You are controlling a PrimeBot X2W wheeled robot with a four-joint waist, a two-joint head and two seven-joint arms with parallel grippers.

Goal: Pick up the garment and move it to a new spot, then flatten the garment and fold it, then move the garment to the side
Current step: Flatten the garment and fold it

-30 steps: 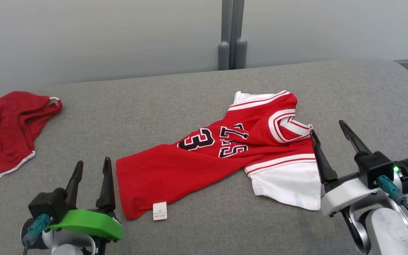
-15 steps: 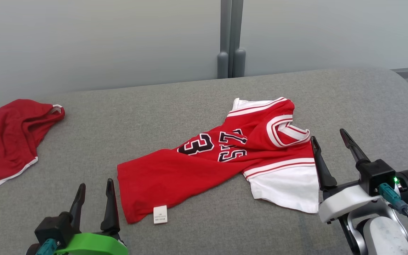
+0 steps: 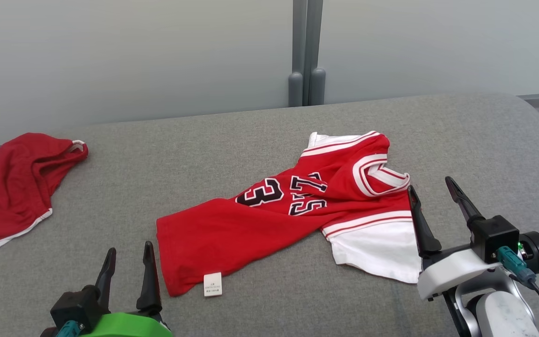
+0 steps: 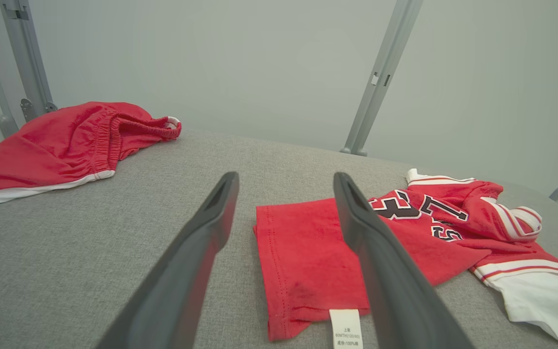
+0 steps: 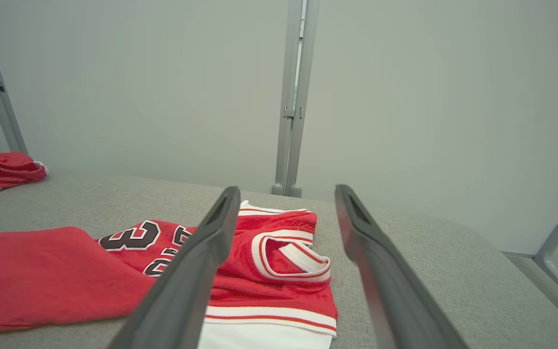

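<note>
The crumpled red-and-white cloth jersey (image 3: 251, 229) stretches from hem (image 3: 161, 252) beside the left fingers (image 3: 149, 276) to sleeve (image 3: 377, 252) beside the right fingers (image 3: 421, 224). Both pairs gape, empty.

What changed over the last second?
The head camera tilted, so the whole scene sits lower in view. Beyond that, the left gripper drew back toward the robot, fingers open. Nothing was gripped or released. The jersey, the red shorts and the open right gripper roughly stayed put.
</note>
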